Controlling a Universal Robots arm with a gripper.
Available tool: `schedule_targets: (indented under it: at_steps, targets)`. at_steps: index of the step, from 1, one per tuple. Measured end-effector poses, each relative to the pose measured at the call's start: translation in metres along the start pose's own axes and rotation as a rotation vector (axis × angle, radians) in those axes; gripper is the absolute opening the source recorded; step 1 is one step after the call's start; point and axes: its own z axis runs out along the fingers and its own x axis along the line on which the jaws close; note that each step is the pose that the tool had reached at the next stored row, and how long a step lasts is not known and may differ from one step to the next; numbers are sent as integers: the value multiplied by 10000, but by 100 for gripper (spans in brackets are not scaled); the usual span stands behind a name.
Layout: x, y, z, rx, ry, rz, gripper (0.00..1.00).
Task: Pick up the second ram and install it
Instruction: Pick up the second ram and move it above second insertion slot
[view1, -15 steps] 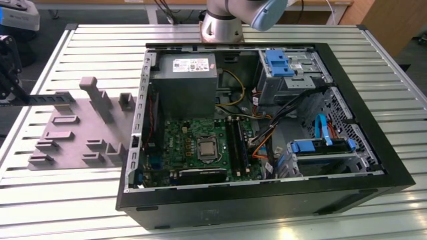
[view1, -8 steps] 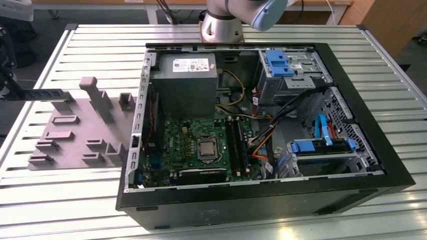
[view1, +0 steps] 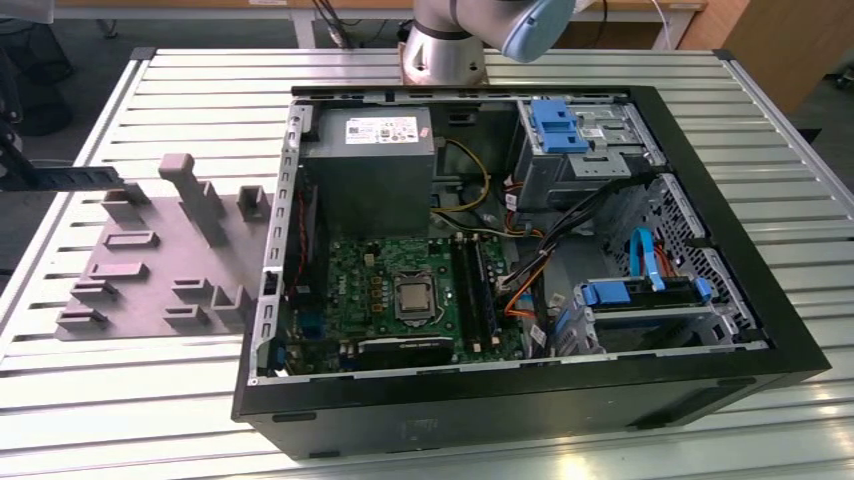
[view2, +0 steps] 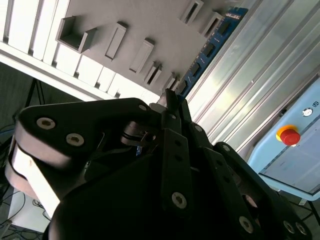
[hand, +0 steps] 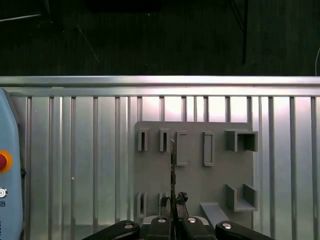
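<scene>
Hand (hand: 173, 200) tight around second ram (hand: 172, 165).

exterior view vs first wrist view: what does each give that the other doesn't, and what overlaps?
Exterior view adds: the open computer case, its motherboard and the arm's base. First wrist view adds: the gripper shut on the second ram, seen edge-on, plus a pendant's red button. Shared: the grey fixture plate and the slatted metal table.
</scene>
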Motion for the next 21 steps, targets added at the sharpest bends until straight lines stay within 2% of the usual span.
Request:
schedule_targets:
  at_steps: [10,21]
  targets:
    - [-1,-2,-26,0,1,-1,14]
    - [-2,-65,-27,-1,0,0,14]
